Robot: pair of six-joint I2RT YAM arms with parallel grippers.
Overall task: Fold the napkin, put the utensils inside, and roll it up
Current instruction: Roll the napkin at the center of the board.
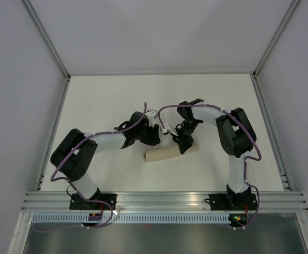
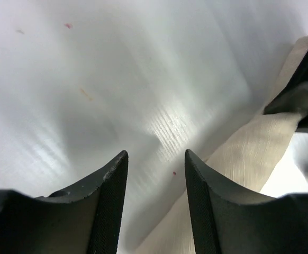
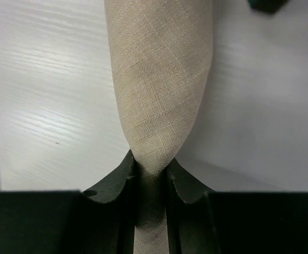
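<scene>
Shows the white table [image 1: 117,95] filling the middle of the top view, with the napkin [image 1: 162,155] lying just below centre as a short tan roll (its weave reads plainly in the right wrist view, running down from top centre). Pinches the roll near its right end in the right gripper [image 3: 150,164], fingers clenched on a bunched neck of cloth at lower centre of that frame. Holds the left gripper [image 2: 155,159] released, jaws parted over bare table at bottom centre of its own view, with the cloth off to the lower right and not between them.
</scene>
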